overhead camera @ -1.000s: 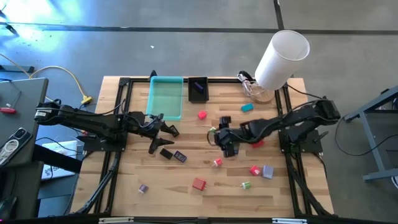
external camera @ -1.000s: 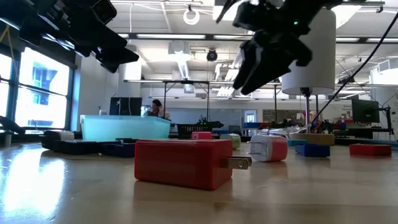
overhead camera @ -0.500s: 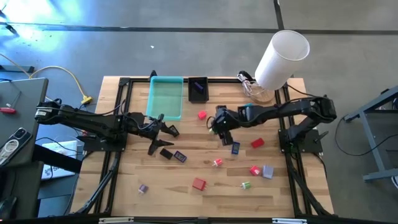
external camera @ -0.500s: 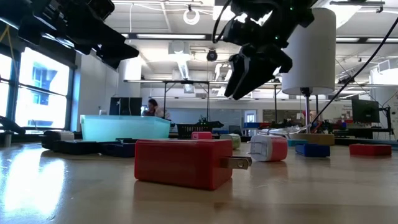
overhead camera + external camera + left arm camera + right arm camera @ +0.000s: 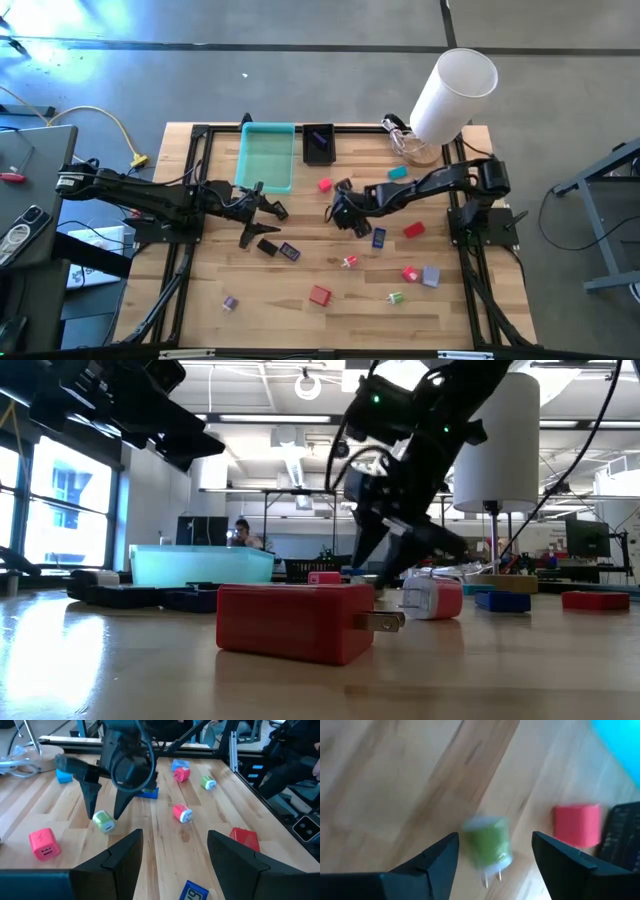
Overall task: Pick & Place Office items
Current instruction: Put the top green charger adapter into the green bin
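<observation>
I have the right claw (image 5: pixel 105 805) low over the middle of the tabletop (image 5: pixel 300 320), with its two fingers spread apart and nothing between them yet. A little green plug (image 5: pixel 489 846) lies flat on the wood right below it, in the gap between the fingers, so I think it is lined up for a grab. A pink block (image 5: pixel 577 825) sits just beside the claw, and the teal tray (image 5: pixel 266 155) is farther off, on the far side of the pink block. The left claw (image 5: pixel 262 207) waits near the tray, fingers apart and holding nothing. Other small pieces, like the red plug (image 5: pixel 295 620), lie scattered around the right claw.
</observation>
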{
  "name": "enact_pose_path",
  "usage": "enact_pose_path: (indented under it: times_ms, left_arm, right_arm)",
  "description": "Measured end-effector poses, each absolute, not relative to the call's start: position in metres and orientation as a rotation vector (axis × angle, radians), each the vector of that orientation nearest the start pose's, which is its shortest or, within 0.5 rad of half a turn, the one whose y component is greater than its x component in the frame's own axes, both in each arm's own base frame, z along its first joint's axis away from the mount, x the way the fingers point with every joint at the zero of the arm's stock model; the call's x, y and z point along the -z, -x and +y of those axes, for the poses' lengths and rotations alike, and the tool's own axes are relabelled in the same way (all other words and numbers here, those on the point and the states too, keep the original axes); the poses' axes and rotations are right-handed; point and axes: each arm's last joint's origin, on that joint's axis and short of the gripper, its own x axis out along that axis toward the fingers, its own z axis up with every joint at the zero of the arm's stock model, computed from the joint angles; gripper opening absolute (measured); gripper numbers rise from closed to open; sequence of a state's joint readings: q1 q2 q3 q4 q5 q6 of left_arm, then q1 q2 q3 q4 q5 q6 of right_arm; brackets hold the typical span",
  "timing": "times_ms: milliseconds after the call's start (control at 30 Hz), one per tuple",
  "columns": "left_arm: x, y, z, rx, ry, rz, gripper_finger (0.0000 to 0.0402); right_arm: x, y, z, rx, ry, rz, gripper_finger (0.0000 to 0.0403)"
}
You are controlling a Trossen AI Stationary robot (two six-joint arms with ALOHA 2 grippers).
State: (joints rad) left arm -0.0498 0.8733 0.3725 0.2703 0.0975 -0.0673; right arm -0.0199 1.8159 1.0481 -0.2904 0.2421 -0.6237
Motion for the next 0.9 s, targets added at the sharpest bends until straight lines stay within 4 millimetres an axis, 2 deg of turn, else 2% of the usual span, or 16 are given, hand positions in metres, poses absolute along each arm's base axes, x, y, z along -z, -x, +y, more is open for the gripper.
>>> enact_pose_path:
  times_ms: [133, 333, 600, 733, 900]
  left_arm:
    - [-0.219, -0.188, -0.012, 0.138, 0.071, 0.236, 0.0216]
    - [-0.219, -0.188, -0.012, 0.139, 0.051, 0.234, 0.0216]
    - [-0.219, -0.188, -0.012, 0.138, 0.050, 0.235, 0.0216]
    - [-0.219, -0.188, -0.012, 0.138, 0.050, 0.234, 0.0216]
    - [-0.219, -0.188, -0.012, 0.138, 0.055, 0.234, 0.0216]
  right_arm:
    - [-0.141, -0.350, -0.015, -0.123, 0.730, 1.127, 0.0240]
    - [-0.133, -0.352, -0.017, -0.121, 0.714, 1.140, 0.0240]
    - [-0.132, -0.351, -0.017, -0.002, 0.487, 1.138, 0.0237]
    - [-0.131, -0.351, -0.019, -0.007, 0.364, 1.135, 0.0207]
    - [-0.130, -0.351, -0.017, -0.013, 0.309, 1.129, 0.0129]
